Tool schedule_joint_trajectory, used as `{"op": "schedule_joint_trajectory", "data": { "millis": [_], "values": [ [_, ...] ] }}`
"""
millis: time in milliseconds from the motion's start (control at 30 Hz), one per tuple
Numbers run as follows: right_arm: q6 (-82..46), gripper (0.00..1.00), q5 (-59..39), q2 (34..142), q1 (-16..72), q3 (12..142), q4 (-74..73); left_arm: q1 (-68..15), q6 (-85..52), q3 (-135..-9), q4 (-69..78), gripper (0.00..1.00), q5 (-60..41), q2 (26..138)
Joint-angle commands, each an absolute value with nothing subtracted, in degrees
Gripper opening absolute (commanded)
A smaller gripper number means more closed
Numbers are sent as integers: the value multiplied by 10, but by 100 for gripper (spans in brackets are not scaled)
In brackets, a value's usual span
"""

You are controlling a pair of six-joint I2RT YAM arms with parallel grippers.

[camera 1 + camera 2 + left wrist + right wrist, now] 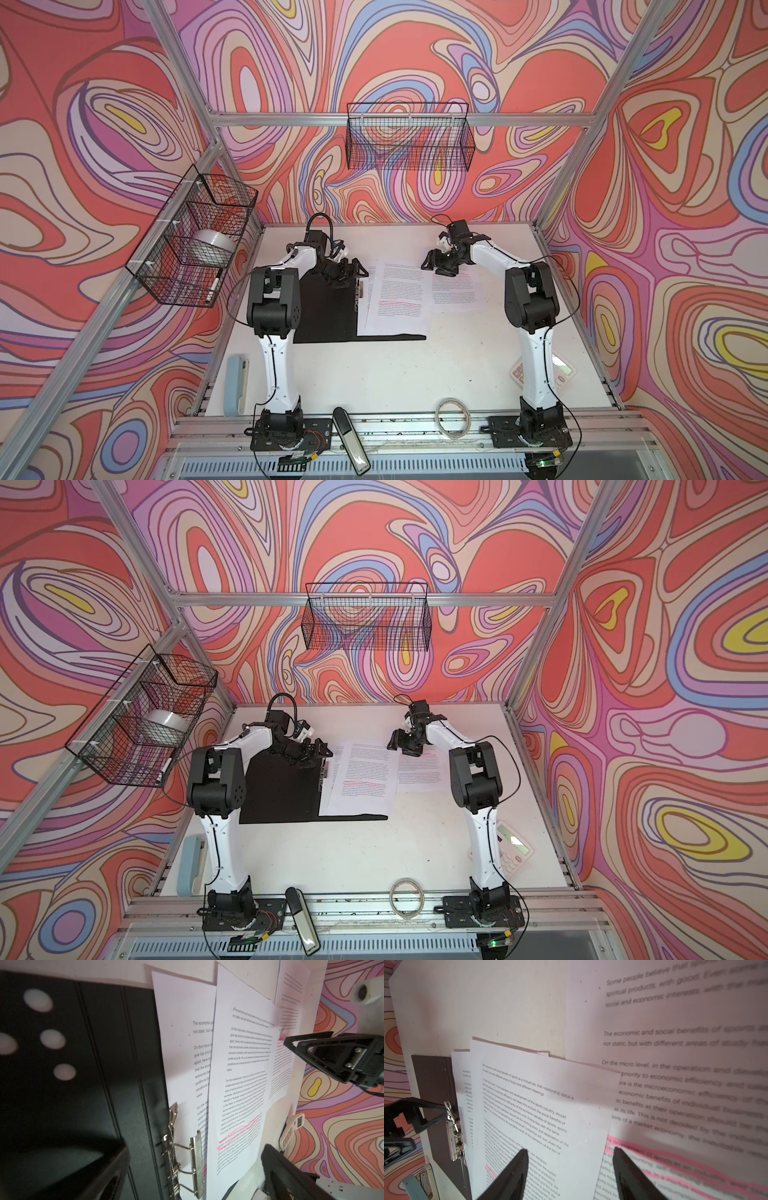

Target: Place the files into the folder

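White files (397, 291), sheets overlapping, one beyond black folder (324, 316); left claw (351, 275) spread wide, right claw (570, 1159) part-spread, empty. Risk: dragging one sheet skews the rest.

right hand (570, 1149): spread apart above overlapping files (542, 1093) | folder (431, 1076): black, metal clip (453, 1132) at its edge beside files

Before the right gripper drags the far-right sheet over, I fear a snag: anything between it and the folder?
Only paper: the middle sheet overlaps the folder-side edge of the far-right sheet and covers the right half of the folder. Nothing else visible.
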State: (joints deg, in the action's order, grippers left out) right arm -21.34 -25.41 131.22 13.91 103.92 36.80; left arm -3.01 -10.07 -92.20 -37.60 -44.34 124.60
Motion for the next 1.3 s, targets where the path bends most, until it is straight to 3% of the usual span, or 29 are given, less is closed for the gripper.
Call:
{"op": "schedule_joint_trajectory", "data": {
  "millis": [0, 667, 1133, 1267],
  "values": [
    [-214, 68, -266, 1330, 140, 1061, 374, -32, -96, -936, -405, 100, -432, 1255],
    [-204, 68, -348, 1370, 148, 1089, 387, -32, -105, -952, -399, 100, -450, 1287],
    [-205, 68, -358, 1393, 164, 1146, 408, -33, -111, -952, -395, 100, -457, 1291],
    [-209, 69, -307, 1370, 165, 1142, 411, -30, -109, -954, -402, 100, -440, 1283]
  ]
}}
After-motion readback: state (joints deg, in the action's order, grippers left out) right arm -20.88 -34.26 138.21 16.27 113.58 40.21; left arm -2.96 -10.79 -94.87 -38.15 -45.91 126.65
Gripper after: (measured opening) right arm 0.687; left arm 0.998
